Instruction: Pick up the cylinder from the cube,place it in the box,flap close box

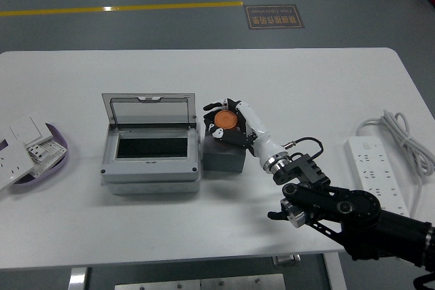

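Note:
An orange cylinder (223,122) stands on top of a dark grey cube (225,156) just right of the box. The grey box (151,161) sits at the table's middle left with its clear lid (148,111) standing open at the back. My right hand (230,121) reaches in from the lower right and its fingers are curled around the cylinder, which still rests on the cube. The left arm is not in view.
A white power strip (376,174) with its coiled cable (401,134) lies at the right. A purple dish (47,161) with white switch plates (20,144) sits at the left edge. The table's near edge runs along the bottom.

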